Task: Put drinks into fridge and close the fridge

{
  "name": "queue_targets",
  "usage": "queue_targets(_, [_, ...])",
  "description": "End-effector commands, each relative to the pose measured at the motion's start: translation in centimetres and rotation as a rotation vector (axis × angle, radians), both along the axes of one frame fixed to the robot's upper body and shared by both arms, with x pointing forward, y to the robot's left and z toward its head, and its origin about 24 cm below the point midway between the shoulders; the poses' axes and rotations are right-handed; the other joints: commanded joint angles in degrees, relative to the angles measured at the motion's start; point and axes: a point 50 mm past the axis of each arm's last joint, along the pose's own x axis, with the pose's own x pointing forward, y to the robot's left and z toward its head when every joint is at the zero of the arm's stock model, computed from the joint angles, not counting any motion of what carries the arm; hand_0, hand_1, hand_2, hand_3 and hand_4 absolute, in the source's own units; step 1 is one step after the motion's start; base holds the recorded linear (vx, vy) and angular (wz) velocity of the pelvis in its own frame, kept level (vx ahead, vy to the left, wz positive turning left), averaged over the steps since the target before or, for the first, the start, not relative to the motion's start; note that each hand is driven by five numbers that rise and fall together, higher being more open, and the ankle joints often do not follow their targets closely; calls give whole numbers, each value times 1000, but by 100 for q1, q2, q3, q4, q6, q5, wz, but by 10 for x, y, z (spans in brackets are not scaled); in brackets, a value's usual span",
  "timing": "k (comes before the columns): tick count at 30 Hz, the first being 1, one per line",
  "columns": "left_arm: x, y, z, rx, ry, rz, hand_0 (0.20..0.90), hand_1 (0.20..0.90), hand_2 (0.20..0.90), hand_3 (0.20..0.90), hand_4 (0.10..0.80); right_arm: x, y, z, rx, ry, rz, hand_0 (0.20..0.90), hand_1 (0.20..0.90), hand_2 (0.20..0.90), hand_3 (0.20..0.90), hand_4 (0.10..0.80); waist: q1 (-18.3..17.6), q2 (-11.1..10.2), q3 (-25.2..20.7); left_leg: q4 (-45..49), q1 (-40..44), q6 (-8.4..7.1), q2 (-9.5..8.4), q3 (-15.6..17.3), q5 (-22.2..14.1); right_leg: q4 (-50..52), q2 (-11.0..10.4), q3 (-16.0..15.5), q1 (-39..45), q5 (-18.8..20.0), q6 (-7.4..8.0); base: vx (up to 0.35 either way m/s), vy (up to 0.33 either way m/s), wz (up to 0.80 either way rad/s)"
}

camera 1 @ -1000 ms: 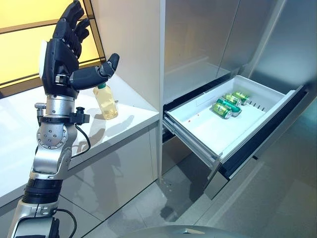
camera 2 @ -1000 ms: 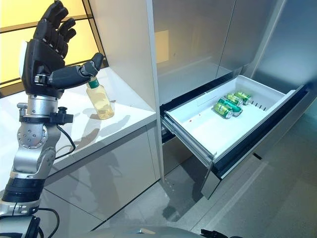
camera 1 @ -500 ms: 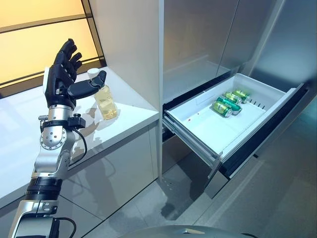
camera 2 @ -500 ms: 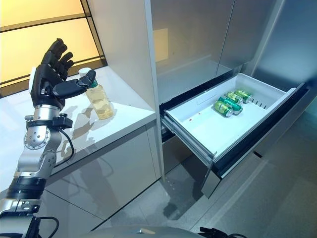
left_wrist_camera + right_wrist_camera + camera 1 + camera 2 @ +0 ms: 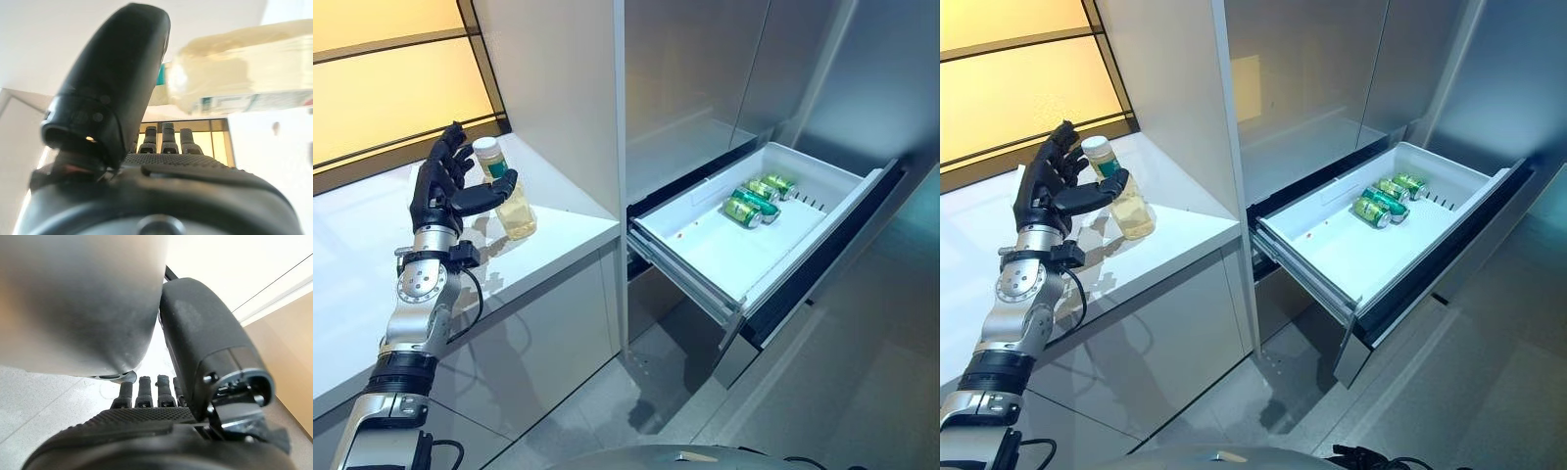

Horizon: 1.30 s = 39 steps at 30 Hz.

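On the white table (image 5: 558, 220), left hand (image 5: 445, 186) spread open around the bottle (image 5: 509, 196); should close low, drawer (image 5: 705, 250) at three o'clock

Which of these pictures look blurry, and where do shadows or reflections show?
Left wrist view: the pale yellow drink bottle is out of focus behind the left hand. Left eye view: arm and bottle throw soft shadows on the white counter. Right eye view: the steel fridge front mirrors a warm glow.

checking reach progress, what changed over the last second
The left hand went from raised near the camera to beside the bottle on the counter, fingers open, thumb across its front, not yet closed. Bottle, open drawer and cans unchanged.
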Motion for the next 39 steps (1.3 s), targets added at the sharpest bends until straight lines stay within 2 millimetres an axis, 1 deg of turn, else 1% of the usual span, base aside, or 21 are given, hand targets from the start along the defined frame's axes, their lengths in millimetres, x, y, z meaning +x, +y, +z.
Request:
queue_targets(1, [10,-3,50,15,-233,-13,900,900,900,900,800,-14,-11,0,-22,79,42,900,900,900,900,800,1,120,-199,41,322,-66,125,461,-614,392,-136,301,-66,-232,228,0,0,0])
queue_targets(8, [13,-1,42,13,-197,-6,900,900,900,900,800,-16,-14,1,-27,82,39,900,900,900,900,800,-42,128,-187,41,345,-43,109,509,-633,389,-135,346,-66,-215,243,0,0,0])
queue_targets(14, [14,-1,41,10,-197,0,900,900,900,900,800,-18,-15,1,-27,85,31,900,900,900,900,800,-77,140,-178,41,365,-34,104,546,-643,396,-140,382,-68,-205,253,14,10,-4])
queue_targets(19, [15,-1,43,10,-209,6,900,900,900,900,800,-19,-16,1,-30,87,25,900,900,900,900,800,-116,156,-182,41,380,-20,91,568,-657,406,-142,421,-75,-203,259,11,7,-3])
queue_targets(25, [14,-1,51,-19,-270,21,900,900,900,900,800,-21,-17,1,-31,88,21,900,900,900,900,800,-156,162,-181,41,393,-8,83,605,-670,417,-144,464,-81,-199,265,0,0,0])
queue_targets(26, [13,-2,53,-30,-286,22,724,724,724,694,594,-22,-17,1,-31,88,20,900,900,900,900,800,-160,164,-184,41,396,-5,82,609,-673,420,-145,469,-82,-200,264,0,0,0])
queue_targets(27, [13,-2,54,-31,-289,23,587,587,587,535,435,-22,-17,1,-31,89,20,900,900,900,900,800,-162,164,-185,41,396,-5,82,611,-673,420,-144,471,-82,-201,262,0,0,0])
queue_targets(28, [13,-3,54,-29,-297,28,545,545,545,485,385,-22,-16,1,-32,89,20,900,900,900,900,800,-166,164,-186,41,397,-2,81,615,-674,419,-143,477,-82,-202,259,0,0,0])
queue_targets(29, [13,-4,54,-27,-305,32,394,394,394,310,210,-22,-16,1,-31,90,20,900,900,900,900,800,-172,162,-190,41,401,3,78,615,-681,420,-142,484,-81,-202,259,0,0,0])
queue_targets(30, [13,-5,55,-21,-308,34,300,300,300,200,100,-23,-16,1,-30,90,20,900,900,900,900,800,-178,162,-192,41,404,4,78,617,-682,420,-142,488,-81,-201,259,0,0,0])
queue_targets(35, [14,-7,57,14,-312,55,300,300,300,200,100,-22,-16,1,-31,87,21,900,900,900,900,800,-181,167,-200,41,413,10,70,611,-687,428,-139,507,-83,-204,257,0,0,0])
queue_targets(39, [14,-6,58,88,-305,104,300,300,300,200,100,-22,-15,0,-30,83,23,900,900,900,900,800,-192,170,-203,41,410,8,63,604,-685,427,-129,530,-89,-199,260,0,0,0])
